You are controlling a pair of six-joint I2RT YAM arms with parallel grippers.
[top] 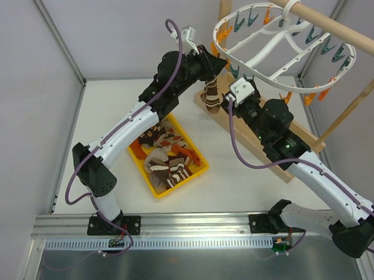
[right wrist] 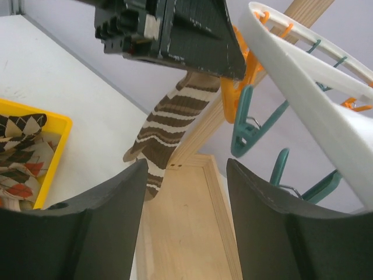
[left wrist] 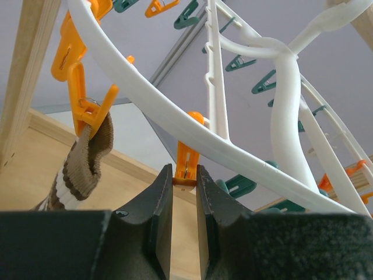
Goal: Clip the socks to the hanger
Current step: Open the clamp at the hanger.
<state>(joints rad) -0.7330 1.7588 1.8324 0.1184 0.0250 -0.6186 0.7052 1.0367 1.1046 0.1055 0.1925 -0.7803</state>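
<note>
White table (top: 106, 100), hanger (left wrist: 145, 96) overhead: one striped sock (right wrist: 175, 116) is clipped. Your left gripper (left wrist: 185, 175) squeezes an orange peg (left wrist: 187, 162) under the hanger's rim. Your right gripper (right wrist: 186, 175), jaws apart and empty, must feed in the next sock (top: 169, 159).

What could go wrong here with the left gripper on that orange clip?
The left gripper pinches only the tip of the orange clothespin; it may slip off. Tugging could rock the hanger and shake the striped sock from its neighbouring clip. Open right gripper sits near that sock and might snag it.
</note>
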